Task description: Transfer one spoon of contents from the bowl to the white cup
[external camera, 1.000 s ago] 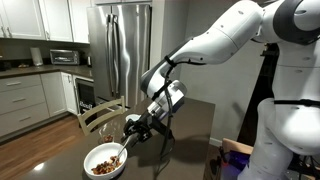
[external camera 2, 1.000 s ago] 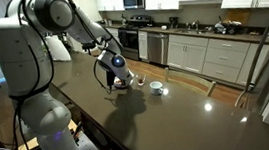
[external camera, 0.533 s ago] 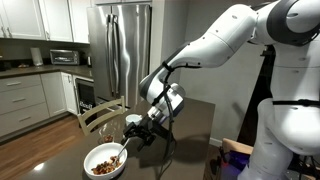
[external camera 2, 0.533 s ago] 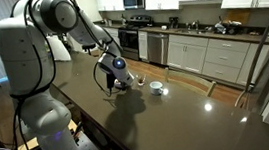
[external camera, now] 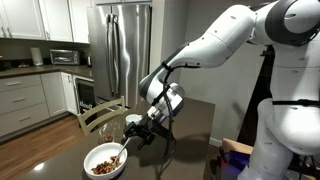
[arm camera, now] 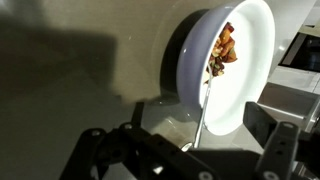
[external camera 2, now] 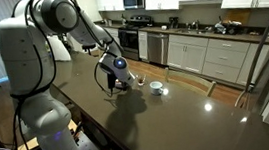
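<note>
The wide white bowl (external camera: 103, 160) stands on the dark table and holds a loose heap of brown and reddish contents (external camera: 102, 166). The slim spoon (external camera: 121, 152) leans with its head in the bowl and its handle rising toward my gripper (external camera: 135, 134). In the wrist view the bowl (arm camera: 245, 85), the contents (arm camera: 222, 50) and the spoon handle (arm camera: 201, 110) show. My gripper (arm camera: 183, 132) stands open, with the handle's end between the wide-apart fingers. The small white cup (external camera 2: 156, 86) sits just beyond the gripper (external camera 2: 118, 79), which partly hides it.
A wooden chair (external camera: 101, 115) stands close behind the bowl at the table edge. A steel fridge (external camera: 120, 45) and kitchen counters (external camera 2: 208, 52) lie further back. The dark table top (external camera 2: 169, 117) stretches wide past the cup.
</note>
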You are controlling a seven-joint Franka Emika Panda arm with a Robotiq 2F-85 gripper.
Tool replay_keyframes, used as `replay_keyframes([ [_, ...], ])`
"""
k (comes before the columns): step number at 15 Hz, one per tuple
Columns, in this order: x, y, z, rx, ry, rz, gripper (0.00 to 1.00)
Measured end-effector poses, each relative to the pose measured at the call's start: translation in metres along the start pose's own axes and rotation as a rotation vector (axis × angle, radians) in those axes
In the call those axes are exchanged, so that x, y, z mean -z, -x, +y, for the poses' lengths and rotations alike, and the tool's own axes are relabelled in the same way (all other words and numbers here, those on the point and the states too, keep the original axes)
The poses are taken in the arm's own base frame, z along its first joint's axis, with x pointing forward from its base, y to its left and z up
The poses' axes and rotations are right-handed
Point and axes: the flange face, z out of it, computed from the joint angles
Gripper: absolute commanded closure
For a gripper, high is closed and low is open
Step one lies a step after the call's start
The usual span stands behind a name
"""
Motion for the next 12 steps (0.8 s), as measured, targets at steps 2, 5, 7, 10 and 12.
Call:
replay_keyframes([
  [2, 0.0, -0.007, 0.003, 0.028, 0.012, 0.003, 0.0],
  [5, 0.002, -0.02, 0.003, 0.085, 0.016, 0.0, 0.0],
  [7, 0.003, -0.029, -0.001, 0.125, -0.012, -0.012, 0.0],
  [10, 0.005, -0.041, -0.008, 0.182, -0.076, -0.04, 0.0],
  [12, 0.006, -0.046, -0.008, 0.206, -0.118, -0.072, 0.0],
])
